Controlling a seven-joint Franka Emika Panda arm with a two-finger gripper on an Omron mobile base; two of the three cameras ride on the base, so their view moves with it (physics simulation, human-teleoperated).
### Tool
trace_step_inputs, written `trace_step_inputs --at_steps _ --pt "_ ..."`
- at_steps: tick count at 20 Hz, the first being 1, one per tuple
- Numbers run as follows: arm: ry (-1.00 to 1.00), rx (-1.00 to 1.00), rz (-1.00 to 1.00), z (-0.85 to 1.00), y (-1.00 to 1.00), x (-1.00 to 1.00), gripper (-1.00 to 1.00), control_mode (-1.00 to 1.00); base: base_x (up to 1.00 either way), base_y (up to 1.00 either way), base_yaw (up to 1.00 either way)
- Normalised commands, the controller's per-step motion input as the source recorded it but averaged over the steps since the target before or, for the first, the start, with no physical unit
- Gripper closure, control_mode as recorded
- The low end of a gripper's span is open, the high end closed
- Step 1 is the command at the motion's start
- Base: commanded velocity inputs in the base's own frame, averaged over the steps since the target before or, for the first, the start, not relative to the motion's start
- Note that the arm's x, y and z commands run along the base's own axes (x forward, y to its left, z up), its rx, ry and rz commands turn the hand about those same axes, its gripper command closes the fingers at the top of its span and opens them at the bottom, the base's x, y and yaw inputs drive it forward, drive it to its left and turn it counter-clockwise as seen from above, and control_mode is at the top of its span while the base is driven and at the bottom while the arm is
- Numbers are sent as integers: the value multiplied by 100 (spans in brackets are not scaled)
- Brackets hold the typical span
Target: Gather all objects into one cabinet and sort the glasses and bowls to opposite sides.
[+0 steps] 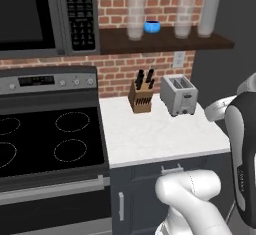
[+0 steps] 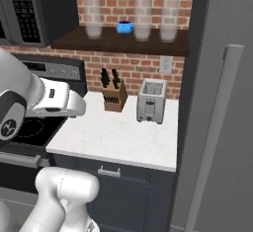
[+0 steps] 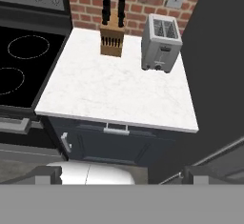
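Overhead, on the dark shelf (image 1: 165,41) sit three tall clear glasses (image 1: 135,18) and, between the first two, a small blue bowl (image 1: 152,27). Glasses: judged rigid, slick, fragile, tip-prone; pinch low across the wall. Bowl: light, glossy; take by the rim. Gripper (image 3: 116,175) hangs well above the counter (image 3: 114,89), fingers spread wide, empty.

A dark shelf (image 1: 165,43) carries three clear glasses (image 1: 135,19) and a blue bowl (image 1: 152,27); the white counter (image 1: 155,134) carries a knife block (image 1: 140,98) and toaster (image 1: 179,95).
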Motion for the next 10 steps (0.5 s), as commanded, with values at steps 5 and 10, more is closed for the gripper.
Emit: trace_step_inputs --at_steps 5,10 --pt "0 0 0 0 0 0 -100 100 33 0 2" --pt "0 0 0 0 0 0 -100 100 54 0 5"
